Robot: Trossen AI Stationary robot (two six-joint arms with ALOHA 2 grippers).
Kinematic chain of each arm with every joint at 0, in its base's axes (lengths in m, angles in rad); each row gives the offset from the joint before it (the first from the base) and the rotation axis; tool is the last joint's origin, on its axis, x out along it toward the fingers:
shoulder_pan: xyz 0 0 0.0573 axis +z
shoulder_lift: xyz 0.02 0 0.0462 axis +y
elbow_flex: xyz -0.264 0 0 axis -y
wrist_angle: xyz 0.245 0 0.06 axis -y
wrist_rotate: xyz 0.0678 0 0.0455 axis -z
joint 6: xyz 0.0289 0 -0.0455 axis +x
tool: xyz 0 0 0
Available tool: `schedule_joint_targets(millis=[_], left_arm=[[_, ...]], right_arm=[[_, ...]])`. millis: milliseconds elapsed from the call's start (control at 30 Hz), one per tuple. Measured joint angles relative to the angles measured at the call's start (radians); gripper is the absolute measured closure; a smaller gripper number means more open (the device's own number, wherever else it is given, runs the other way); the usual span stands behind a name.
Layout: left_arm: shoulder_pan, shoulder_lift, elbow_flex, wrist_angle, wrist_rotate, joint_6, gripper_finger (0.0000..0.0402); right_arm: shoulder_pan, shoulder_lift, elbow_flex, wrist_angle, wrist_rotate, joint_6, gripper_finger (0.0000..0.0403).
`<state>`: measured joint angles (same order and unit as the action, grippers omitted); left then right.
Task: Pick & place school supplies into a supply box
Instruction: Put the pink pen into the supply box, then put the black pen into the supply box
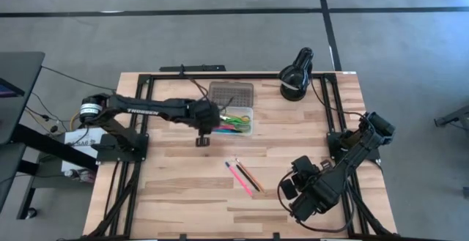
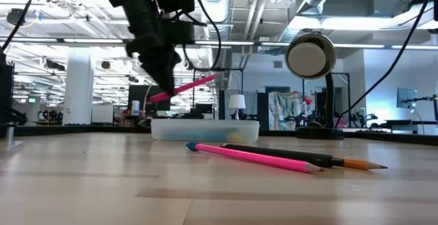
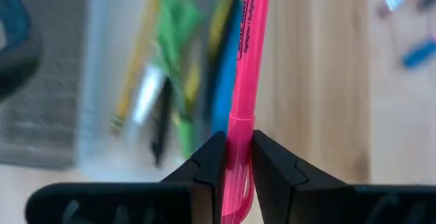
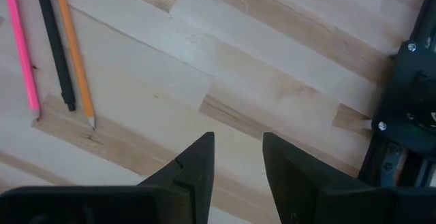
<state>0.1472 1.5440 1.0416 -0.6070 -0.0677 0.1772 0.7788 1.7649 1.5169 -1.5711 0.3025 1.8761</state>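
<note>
My left gripper (image 1: 211, 126) hangs over the supply box (image 1: 236, 118), shut on a pink highlighter (image 2: 186, 87). The box is a clear tray with a grey dotted lid (image 1: 231, 93) lying beside it at the far side. Inside the box (image 3: 102, 101) lie green, yellow, blue and black supplies. A pink pencil (image 4: 20, 47), a black pen (image 4: 54, 47) and an orange pencil (image 4: 73, 54) lie side by side on the table (image 1: 183, 190), near its middle. My right gripper (image 4: 238, 152) hovers open above bare wood at the near right. My left gripper pinches the pink highlighter's wider end part (image 3: 238, 139) between its two fingers (image 3: 208, 163). The fingers slant down from above. The highlighter runs out ahead of them, tilted, lifted clear above the box's open tray.
A black round desk lamp (image 1: 295, 72) stands at the far right of the table. Black frame rails (image 1: 330, 116) run along both sides. Bare wood lies between the box and the three loose supplies (image 1: 242, 176).
</note>
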Motion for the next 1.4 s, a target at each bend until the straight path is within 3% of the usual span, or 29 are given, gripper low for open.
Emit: schedule_joint_targets(millis=[267, 633, 967, 1267, 1400], left_arm=[[0.066, 0.055, 0.011, 0.181, 0.017, -0.005, 0.035], [0.089, 0.205, 0.055, 0.172, 0.033, -0.049, 0.035], [0.095, 0.211, 0.057, 0.158, -0.021, -0.051, 0.0344], [0.095, 0.21, 0.057, 0.149, -0.024, -0.047, 0.0261], [0.095, 0.206, 0.057, 0.146, 0.025, -0.048, 0.0229]], right_arm=[[-0.028, 0.0, 0.0, 0.008, 0.014, -0.046, 0.0284], [-0.061, 0.0, 0.0, 0.008, 0.014, -0.097, 0.0284], [-0.064, 0.0, 0.0, 0.012, 0.013, -0.097, 0.0284], [-0.077, 0.0, 0.0, 0.018, 0.011, -0.097, 0.0284], [-0.093, 0.0, 0.0, 0.044, 0.014, -0.099, 0.0284]])
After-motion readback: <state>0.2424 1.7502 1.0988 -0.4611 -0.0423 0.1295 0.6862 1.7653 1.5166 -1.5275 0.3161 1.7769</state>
